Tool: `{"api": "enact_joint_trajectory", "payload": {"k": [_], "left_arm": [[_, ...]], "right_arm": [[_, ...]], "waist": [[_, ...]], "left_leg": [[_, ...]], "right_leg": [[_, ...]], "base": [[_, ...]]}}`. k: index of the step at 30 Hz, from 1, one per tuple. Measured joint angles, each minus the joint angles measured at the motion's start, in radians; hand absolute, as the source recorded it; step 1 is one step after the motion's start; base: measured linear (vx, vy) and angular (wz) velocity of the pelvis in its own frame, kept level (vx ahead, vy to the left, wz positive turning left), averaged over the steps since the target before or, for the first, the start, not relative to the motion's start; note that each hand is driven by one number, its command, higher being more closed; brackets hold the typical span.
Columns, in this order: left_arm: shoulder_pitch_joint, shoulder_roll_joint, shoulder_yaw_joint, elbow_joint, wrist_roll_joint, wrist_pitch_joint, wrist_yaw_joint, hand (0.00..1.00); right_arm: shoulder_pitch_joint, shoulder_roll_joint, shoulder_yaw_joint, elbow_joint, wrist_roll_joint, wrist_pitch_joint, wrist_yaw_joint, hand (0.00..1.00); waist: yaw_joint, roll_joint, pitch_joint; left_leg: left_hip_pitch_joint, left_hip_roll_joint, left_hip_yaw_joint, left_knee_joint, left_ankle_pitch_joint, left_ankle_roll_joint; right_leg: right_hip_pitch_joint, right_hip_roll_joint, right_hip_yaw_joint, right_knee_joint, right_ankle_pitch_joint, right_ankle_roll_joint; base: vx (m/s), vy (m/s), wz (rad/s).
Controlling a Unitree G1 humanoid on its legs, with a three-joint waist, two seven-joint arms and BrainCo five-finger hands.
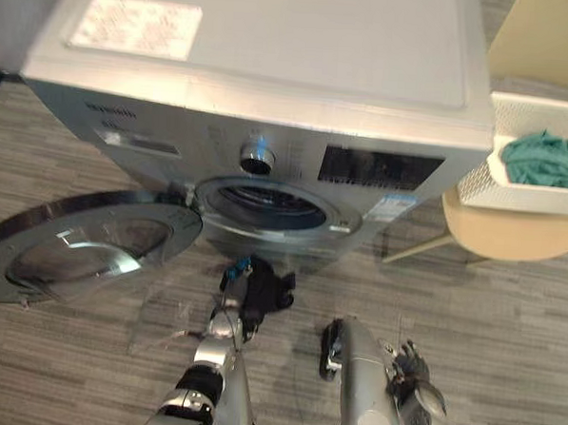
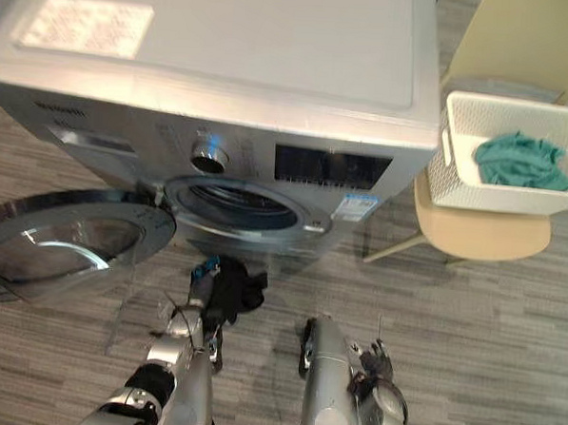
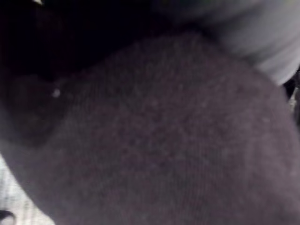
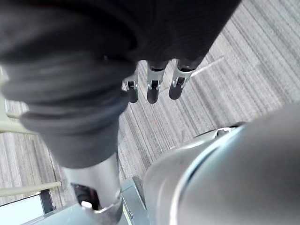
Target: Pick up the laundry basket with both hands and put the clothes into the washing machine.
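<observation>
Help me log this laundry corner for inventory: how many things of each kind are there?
Washing machine: 1
Laundry basket: 1
Chair: 1
Garments: 2, the teal garment in the basket and the black garment before the machine's open door
Total: 5

A laundry corner, home-like: silver front-loading washing machine (image 2: 225, 67), round door (image 2: 63, 244) swung open, on grey plank floor (image 2: 487, 328). Beside it a beige chair (image 2: 483, 232) carries a white laundry basket (image 2: 504, 197) of teal clothes (image 2: 520, 160).

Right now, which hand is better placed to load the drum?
Left. The left hand is below the open drum with a dark garment; the right hand hangs low, open, empty.
</observation>
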Motion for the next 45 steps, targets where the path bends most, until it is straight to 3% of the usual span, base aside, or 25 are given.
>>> {"api": "enact_joint_trajectory", "payload": {"k": [5, 9, 13, 18, 19, 20, 22, 24, 28, 32, 34, 36, 37, 40, 45], "left_arm": [[-0.212, 0.033, 0.015, -0.013, -0.094, 0.001, 0.057, 1.0], [-0.349, 0.093, 0.086, -0.073, -0.153, 0.0, 0.081, 1.0], [-0.526, 0.207, 0.159, -0.109, -0.243, -0.002, 0.106, 1.0], [-0.791, 0.363, 0.195, -0.089, -0.313, -0.003, 0.121, 1.0], [-0.825, 0.385, 0.181, -0.065, -0.316, -0.034, 0.117, 1.0], [-0.829, 0.385, 0.171, -0.061, -0.318, -0.036, 0.119, 1.0], [-0.949, 0.409, 0.122, 0.006, -0.351, -0.01, 0.121, 1.0], [-1.0, 0.435, 0.049, 0.017, -0.394, -0.058, 0.116, 1.0], [-1.086, 0.454, -0.085, 0.016, -0.455, -0.094, 0.164, 1.0], [-1.125, 0.496, -0.162, -0.044, -0.213, -0.07, 0.311, 1.0], [-1.125, 0.527, -0.185, -0.092, 0.006, -0.009, 0.429, 1.0], [-1.124, 0.557, -0.225, -0.117, 0.2, 0.047, 0.474, 1.0], [-1.124, 0.577, -0.261, -0.122, 0.315, 0.075, 0.476, 0.0], [-1.124, 0.583, -0.29, -0.127, 0.499, 0.124, 0.465, 0.0], [-1.125, 0.579, -0.298, -0.111, 0.587, 0.182, 0.398, 0.0]], "right_arm": [[-0.054, 0.001, 0.047, -0.126, 0.02, -0.026, -0.038, 0.0], [-0.053, 0.006, 0.059, -0.161, 0.034, -0.033, -0.039, 0.0], [-0.048, 0.008, 0.059, -0.173, 0.04, -0.035, -0.036, 0.0], [-0.046, 0.018, 0.057, -0.176, 0.044, -0.04, -0.019, 0.0], [-0.045, 0.019, 0.056, -0.176, 0.051, -0.043, -0.01, 0.0], [-0.043, 0.019, 0.055, -0.175, 0.054, -0.045, -0.007, 0.0], [-0.034, 0.021, 0.056, -0.176, 0.084, -0.055, 0.012, 0.0], [-0.013, 0.02, 0.054, -0.183, 0.103, -0.063, 0.018, 0.0], [0.027, 0.02, 0.048, -0.182, 0.138, -0.073, 0.029, 0.0], [0.061, 0.02, 0.035, -0.242, 0.138, -0.078, 0.028, 0.0], [0.088, 0.02, 0.035, -0.286, 0.138, -0.1, 0.025, 0.0], [0.104, 0.02, 0.035, -0.311, 0.141, -0.123, 0.021, 0.0], [0.104, 0.02, 0.035, -0.314, 0.151, -0.139, 0.014, 0.0], [0.104, 0.02, 0.042, -0.325, 0.171, -0.17, 0.005, 0.0], [0.104, 0.02, 0.088, -0.305, 0.208, -0.192, 0.004, 0.0]], "waist": [[0.0, -0.012, 0.042], [-0.007, -0.032, 0.067], [-0.03, -0.035, 0.078], [-0.032, -0.052, 0.101], [-0.034, -0.052, 0.108], [-0.033, -0.053, 0.109], [-0.029, -0.062, 0.116], [-0.03, -0.064, 0.118], [-0.027, -0.071, 0.125], [-0.031, -0.073, 0.126], [-0.032, -0.073, 0.127], [-0.032, -0.075, 0.127], [-0.031, -0.077, 0.128], [-0.031, -0.079, 0.129], [-0.032, -0.081, 0.13]], "left_leg": [[-0.171, 0.047, 0.007, 0.138, -0.026, 0.004], [-0.23, 0.078, 0.02, 0.155, -0.026, 0.003], [-0.292, 0.112, 0.022, 0.151, -0.025, 0.004], [-0.326, 0.143, 0.05, 0.119, -0.022, 0.008], [-0.332, 0.148, 0.054, 0.112, -0.02, 0.011], [-0.338, 0.153, 0.055, 0.109, -0.02, 0.011], [-0.368, 0.156, 0.06, 0.1, -0.014, 0.021], [-0.393, 0.156, 0.06, 0.103, -0.012, 0.026], [-0.437, 0.156, 0.062, 0.121, -0.009, 0.031], [-0.481, 0.157, 0.06, 0.138, -0.009, 0.047], [-0.507, 0.157, 0.057, 0.151, -0.011, 0.053], [-0.519, 0.156, 0.056, 0.162, -0.011, 0.054], [-0.52, 0.154, 0.057, 0.164, -0.011, 0.054], [-0.521, 0.154, 0.068, 0.164, -0.007, 0.061], [-0.52, 0.154, 0.068, 0.155, -0.006, 0.063]], "right_leg": [[-0.198, 0.039, 0.052, 0.124, -0.004, -0.009], [-0.272, 0.071, 0.069, 0.127, 0.017, -0.014], [-0.326, 0.105, 0.067, 0.084, 0.054, -0.014], [-0.36, 0.141, 0.074, -0.001, 0.106, 0.0], [-0.361, 0.145, 0.074, -0.023, 0.116, 0.005], [-0.363, 0.149, 0.074, -0.034, 0.12, 0.007], [-0.379, 0.156, 0.073, -0.073, 0.144, 0.012], [-0.397, 0.156, 0.073, -0.084, 0.151, 0.018], [-0.424, 0.156, 0.073, -0.098, 0.171, 0.021], [-0.457, 0.155, 0.076, -0.11, 0.194, 0.031], [-0.474, 0.154, 0.077, -0.109, 0.201, 0.036], [-0.48, 0.152, 0.077, -0.106, 0.201, 0.036], [-0.48, 0.147, 0.075, -0.105, 0.201, 0.036], [-0.48, 0.138, 0.073, -0.105, 0.201, 0.037], [-0.48, 0.137, 0.069, -0.108, 0.201, 0.037]], "base": [[-0.13, 0.014, -0.31], [-0.06, -0.018, -0.32], [0.01, -0.012, -0.27], [0.03, 0.021, -0.33], [0.02, 0.039, -0.18], [0.01, 0.052, -0.23], [0.0, 0.055, -0.16], [-0.02, 0.052, -0.05], [-0.03, 0.043, -0.06], [-0.06, 0.049, -0.1], [-0.04, 0.054, -0.08], [-0.02, 0.043, -0.02], [0.0, 0.017, 0.03], [-0.01, 0.014, 0.05], [-0.01, -0.005, 0.01]]}}
